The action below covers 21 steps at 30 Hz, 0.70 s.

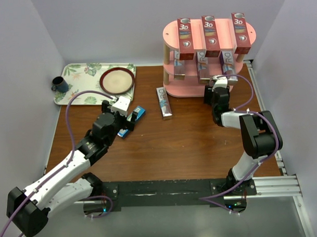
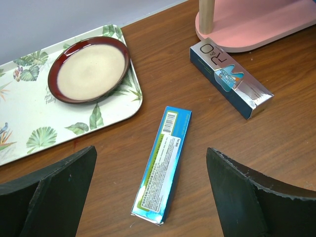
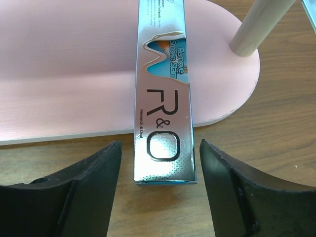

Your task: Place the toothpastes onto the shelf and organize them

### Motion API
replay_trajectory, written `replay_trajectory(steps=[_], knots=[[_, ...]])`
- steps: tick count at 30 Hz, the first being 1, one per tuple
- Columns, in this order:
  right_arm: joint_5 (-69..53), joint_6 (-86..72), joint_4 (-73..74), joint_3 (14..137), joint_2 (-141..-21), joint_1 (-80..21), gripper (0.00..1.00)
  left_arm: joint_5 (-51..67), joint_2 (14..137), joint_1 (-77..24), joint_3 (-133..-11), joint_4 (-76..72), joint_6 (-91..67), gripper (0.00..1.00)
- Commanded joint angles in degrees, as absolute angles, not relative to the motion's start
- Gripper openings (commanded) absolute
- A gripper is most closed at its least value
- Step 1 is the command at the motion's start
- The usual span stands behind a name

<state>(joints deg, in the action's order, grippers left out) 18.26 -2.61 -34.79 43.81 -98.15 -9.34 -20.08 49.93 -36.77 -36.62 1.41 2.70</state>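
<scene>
Three red toothpastes (image 1: 211, 35) lie across the top board of the pink shelf (image 1: 170, 32), and silver ones (image 1: 203, 59) lie on the tier below. A silver "R&O" carton (image 3: 164, 94) rests on the shelf's bottom board (image 3: 64, 74), its near end sticking out over the edge. My right gripper (image 3: 160, 148) (image 1: 219, 81) straddles that end, open, with a gap on each side. A teal carton (image 2: 163, 165) (image 1: 140, 113) lies flat on the table well below the wide-open fingers of my left gripper (image 2: 152, 158) (image 1: 128, 119). Another silver carton (image 2: 231, 79) (image 1: 163, 102) lies loose near the shelf's foot.
A floral-print tray (image 1: 79, 79) at the back left holds a red-rimmed plate (image 1: 117, 80) and a dark mug (image 1: 59, 84). A wooden shelf post (image 3: 256, 24) stands just right of the carton on the bottom board. Walls close in the table on three sides.
</scene>
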Motion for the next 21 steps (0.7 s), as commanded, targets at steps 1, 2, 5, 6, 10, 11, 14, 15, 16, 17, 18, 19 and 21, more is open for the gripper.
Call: replay_trajectory(steps=[1, 2, 5, 6, 10, 11, 14, 15, 16, 17, 18, 19, 21], knots=[[17.93, -2.81, -38.15, 45.18, -95.98, -9.14, 0.7, -19.69, 49.92, -36.56, -36.12, -0.97, 3.96, 0.98], [17.84, -2.73, -38.06, 45.09, -95.8, -9.14, 0.7, -19.51, 49.83, -36.48, -36.12, -0.97, 3.96, 0.98], [17.58, -3.07, -38.06, 44.21, -94.4, -9.14, 0.72, -19.51, 49.83, -36.48, -36.12, -0.97, 3.96, 0.98], [17.58, -3.25, -38.06, 43.69, -94.05, -9.14, 0.72, -19.51, 49.75, -36.56, -36.12, -0.97, 3.87, 0.98], [16.96, -3.6, -38.06, 42.19, -92.11, -9.14, 0.73, -19.16, 49.57, -36.47, -36.21, -0.88, 3.78, 0.98], [16.96, -3.78, -37.88, 41.75, -91.24, -9.14, 0.73, -18.99, 49.57, -36.47, -36.21, -0.88, 3.87, 0.98], [16.26, -4.13, -38.14, 40.08, -89.74, -9.23, 0.73, -18.63, 49.22, -36.47, -36.3, -0.79, 3.69, 0.98], [15.82, -4.22, -37.8, 39.73, -88.52, -9.23, 0.73, -18.63, 49.13, -36.56, -36.3, -0.79, 3.69, 0.98], [14.86, -4.31, -35.88, 39.81, -88.07, -9.23, 0.73, -18.55, 49.04, -36.48, -36.39, -0.7, 3.69, 0.98], [14.33, -4.39, -35.08, 39.9, -87.63, -9.23, 0.74, -18.46, 48.96, -36.47, -36.47, -0.7, 3.6, 0.98], [13.98, -4.39, -34.46, 39.9, -87.02, -9.23, 0.75, -18.37, 48.69, -36.47, -36.39, -0.7, 3.6, 0.98], [13.71, -4.39, -33.06, 39.9, -86.66, -9.23, 0.75, -18.28, 48.6, -36.47, -36.39, -0.7, 3.6, 0.98], [13.45, -4.83, -31.65, 39.47, -85.0, -9.23, 0.75, -18.19, 48.34, -36.47, -36.39, -0.7, 3.52, 0.98]])
